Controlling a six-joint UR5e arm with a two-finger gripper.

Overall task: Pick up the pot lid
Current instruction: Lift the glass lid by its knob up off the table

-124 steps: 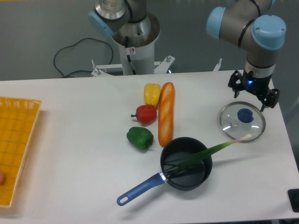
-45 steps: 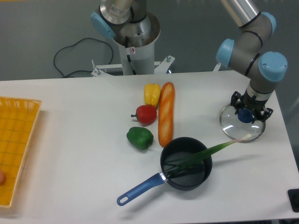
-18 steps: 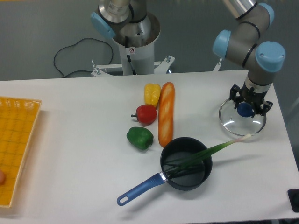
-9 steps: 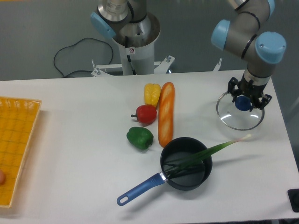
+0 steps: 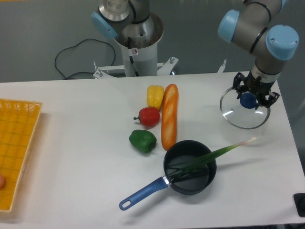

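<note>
Lifting the glass pot lid (image 5: 242,120) by its blue knob (image 5: 248,100), pinched in the gripper (image 5: 256,94), higher above the tabletop (image 5: 90,143) than moments earlier, at picture right; seemingly near completing the pickup, needing only a steady hold.

Place: one robotics lab, by appearance. Item: robot arm (image 5: 267,40), is reaching over a white worktop (image 5: 71,143). Item: black cable (image 5: 55,62), is lying loosely coiled. Item: yellow crate (image 5: 21,138), is sitting at the side.
</note>
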